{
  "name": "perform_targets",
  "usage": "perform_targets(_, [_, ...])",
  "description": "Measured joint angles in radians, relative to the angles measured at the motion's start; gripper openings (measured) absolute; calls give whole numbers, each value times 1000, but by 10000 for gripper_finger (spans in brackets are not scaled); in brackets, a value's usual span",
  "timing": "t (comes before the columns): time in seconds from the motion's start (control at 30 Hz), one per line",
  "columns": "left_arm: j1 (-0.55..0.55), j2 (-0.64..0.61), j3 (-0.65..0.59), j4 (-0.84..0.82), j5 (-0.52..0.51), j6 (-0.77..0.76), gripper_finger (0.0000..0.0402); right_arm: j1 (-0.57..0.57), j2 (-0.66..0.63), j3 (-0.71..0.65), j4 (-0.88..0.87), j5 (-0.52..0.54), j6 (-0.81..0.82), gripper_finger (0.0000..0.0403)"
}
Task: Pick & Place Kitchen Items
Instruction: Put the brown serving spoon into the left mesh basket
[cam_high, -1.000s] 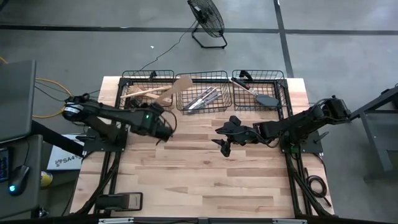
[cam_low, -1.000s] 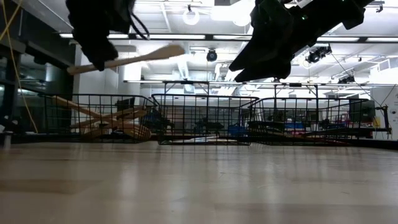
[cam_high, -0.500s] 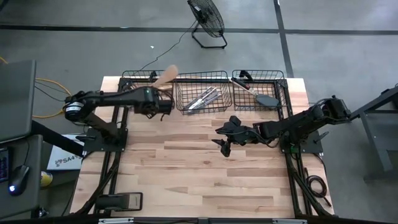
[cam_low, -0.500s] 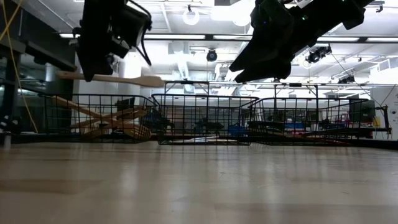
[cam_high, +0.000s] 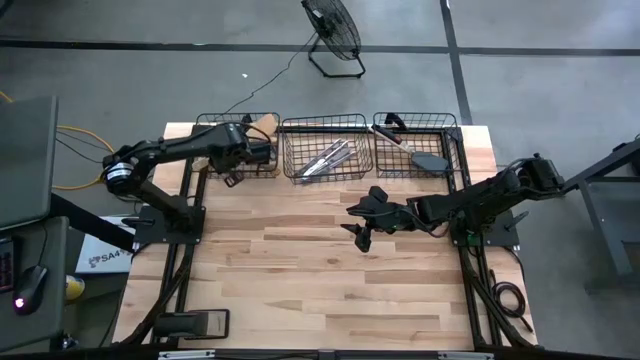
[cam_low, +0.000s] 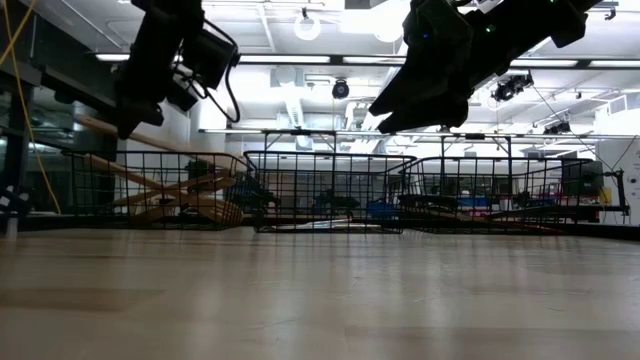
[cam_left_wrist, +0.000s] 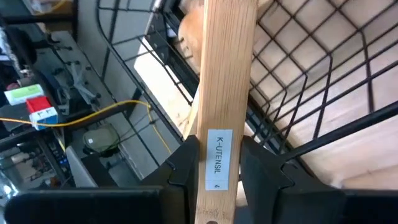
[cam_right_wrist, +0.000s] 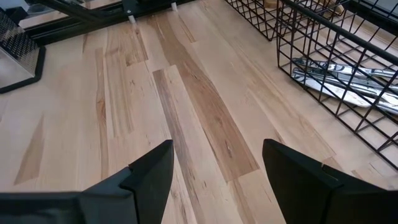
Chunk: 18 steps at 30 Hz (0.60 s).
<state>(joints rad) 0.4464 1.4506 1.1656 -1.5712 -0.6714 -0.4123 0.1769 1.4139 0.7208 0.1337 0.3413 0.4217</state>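
Currently, your left gripper (cam_high: 262, 152) is clamped on a wooden spatula (cam_left_wrist: 225, 87), both fingers (cam_left_wrist: 181, 163) pressed to its labelled handle; you have it above the left wire basket (cam_high: 205, 125), the blade (cam_high: 264, 123) reaching toward the far rim.

Your right gripper (cam_high: 360, 222) hangs over the bare tabletop (cam_high: 330, 280) near its middle, jaws spread and holding nothing.

Left basket: several wooden utensils (cam_low: 165, 195) lying crossed.

Middle basket (cam_high: 322, 124): silver metal knives (cam_high: 325, 160), also seen from your right wrist (cam_right_wrist: 345, 78).

Right basket (cam_high: 452, 135): a black turner (cam_high: 428, 158).

Beyond the table, a floor fan (cam_high: 332, 30) stands on the concrete.
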Motion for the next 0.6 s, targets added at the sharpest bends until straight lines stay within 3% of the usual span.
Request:
perform_targets(0.43, [84, 7, 0, 9, 13, 130, 86, 0, 0, 0, 0, 0, 0, 239])
perform_targets(0.6, [84, 33, 0, 52, 62, 173, 86, 0, 0, 0, 3, 0, 0, 239])
